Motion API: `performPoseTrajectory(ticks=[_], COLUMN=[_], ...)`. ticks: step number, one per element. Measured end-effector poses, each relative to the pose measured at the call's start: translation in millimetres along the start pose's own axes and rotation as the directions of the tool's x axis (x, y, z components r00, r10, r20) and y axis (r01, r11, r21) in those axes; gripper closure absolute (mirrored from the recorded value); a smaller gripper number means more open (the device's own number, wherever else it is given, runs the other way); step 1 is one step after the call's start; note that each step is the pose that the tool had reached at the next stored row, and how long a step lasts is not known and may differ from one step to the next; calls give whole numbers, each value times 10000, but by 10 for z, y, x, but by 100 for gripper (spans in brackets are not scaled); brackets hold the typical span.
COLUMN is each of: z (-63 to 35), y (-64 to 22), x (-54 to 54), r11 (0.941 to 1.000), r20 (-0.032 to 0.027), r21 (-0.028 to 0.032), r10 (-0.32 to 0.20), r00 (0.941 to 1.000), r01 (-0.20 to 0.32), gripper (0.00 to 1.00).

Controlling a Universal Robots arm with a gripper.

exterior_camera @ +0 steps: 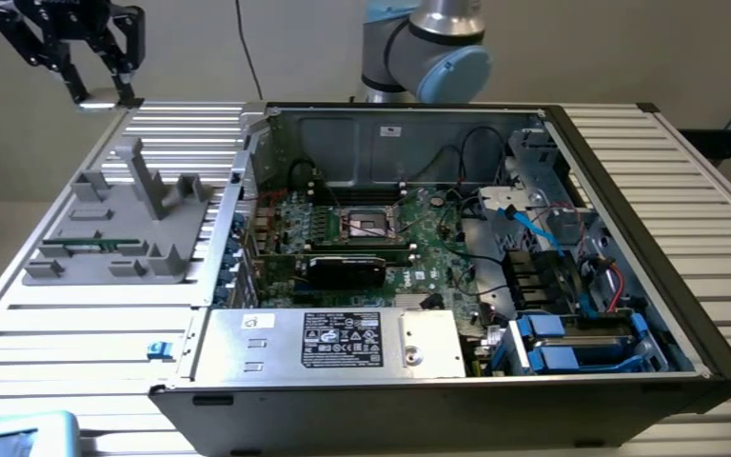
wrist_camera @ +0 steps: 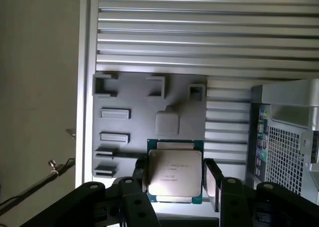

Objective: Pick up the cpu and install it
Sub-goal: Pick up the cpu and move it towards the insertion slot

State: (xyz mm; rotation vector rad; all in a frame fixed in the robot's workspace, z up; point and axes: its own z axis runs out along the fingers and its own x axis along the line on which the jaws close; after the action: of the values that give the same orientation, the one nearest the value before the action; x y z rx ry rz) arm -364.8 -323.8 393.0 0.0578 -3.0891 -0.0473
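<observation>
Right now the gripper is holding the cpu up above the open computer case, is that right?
Not quite. The gripper holds the cpu up above the grey holder beside the open computer case, not above the case. The wrist view shows the holder beneath the chip and the case off to one side.

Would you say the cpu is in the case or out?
Out: the gripper holds the cpu above the grey holder, beside the case.
</observation>
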Motion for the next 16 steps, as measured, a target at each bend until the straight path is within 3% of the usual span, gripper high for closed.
performPoseTrajectory(ticks=[16], z=[-49], y=[-21], x=[-586], r11=[10000], r20=[0], r21=[0], r10=[0], r00=[10000], r01=[0], gripper=[45])
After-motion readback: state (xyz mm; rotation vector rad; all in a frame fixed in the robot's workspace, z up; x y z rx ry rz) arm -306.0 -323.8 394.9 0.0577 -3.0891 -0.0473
